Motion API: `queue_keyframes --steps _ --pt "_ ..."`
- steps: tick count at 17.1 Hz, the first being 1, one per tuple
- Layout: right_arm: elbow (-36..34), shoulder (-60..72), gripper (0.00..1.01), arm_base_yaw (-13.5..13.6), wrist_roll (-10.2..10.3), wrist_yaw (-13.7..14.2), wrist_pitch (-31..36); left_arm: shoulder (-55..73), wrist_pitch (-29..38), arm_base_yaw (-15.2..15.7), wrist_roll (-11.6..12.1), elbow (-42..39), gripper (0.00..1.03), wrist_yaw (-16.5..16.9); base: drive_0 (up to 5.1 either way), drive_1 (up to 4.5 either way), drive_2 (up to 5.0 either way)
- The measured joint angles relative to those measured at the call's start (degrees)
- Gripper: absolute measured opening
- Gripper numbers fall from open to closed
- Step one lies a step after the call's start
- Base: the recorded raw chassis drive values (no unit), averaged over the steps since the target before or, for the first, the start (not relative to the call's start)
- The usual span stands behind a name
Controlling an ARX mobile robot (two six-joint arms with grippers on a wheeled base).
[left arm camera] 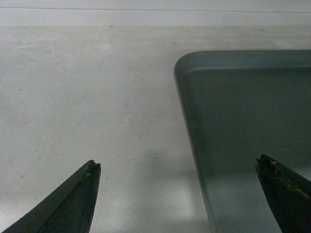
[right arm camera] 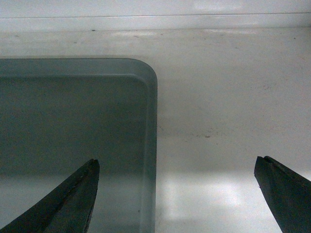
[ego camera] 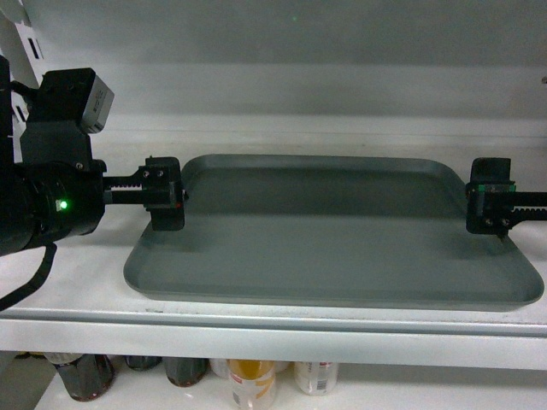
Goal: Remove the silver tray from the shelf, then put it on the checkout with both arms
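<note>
The silver tray (ego camera: 333,231) lay flat on the shelf (ego camera: 77,290), near its front lip and well clear of the back wall. The left gripper (left arm camera: 177,170) stood at the tray's left rim, its fingers spread wide: one over bare shelf outside the tray, the other over the tray floor, so the rim ran between them. The right gripper (right arm camera: 177,170) mirrored this at the tray's right rim, fingers equally parted and clamped on nothing. Neither appeared to touch the tray. To grasp well, I judge each should settle until the rim sat deep between its fingers, then both should close together and lift evenly, keeping the tray level
</note>
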Motion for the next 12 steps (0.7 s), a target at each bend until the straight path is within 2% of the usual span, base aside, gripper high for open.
queue_keyframes --steps 2,4,6,10,12 --pt "3.0 2.2 0.98 -0.1 0.7 0.2 -2.5 1.7 -1.0 0.8 -0.3 2.6 0.98 0.9 0.0 0.00 0.0" --pt "6.6 4.9 0.98 -0.6 2.5 0.7 -6.9 3.9 -1.5 1.0 -0.3 4.9 0.98 1.0 0.0 0.00 0.0" --pt "8.2 7.0 0.98 -0.9 3.7 1.2 -9.3 5.1 -1.5 0.2 0.2 5.2 0.98 0.7 0.0 0.00 0.0" --pt "8.8 8.6 0.98 -0.7 4.3 1.2 -8.0 5.6 -0.1 -1.8 2.5 5.2 0.98 -0.9 0.0 0.00 0.0" --pt "9.0 9.2 0.98 -0.7 4.2 1.1 -7.0 6.6 -0.1 -1.9 2.7 5.2 0.98 -1.1 0.0 0.00 0.0"
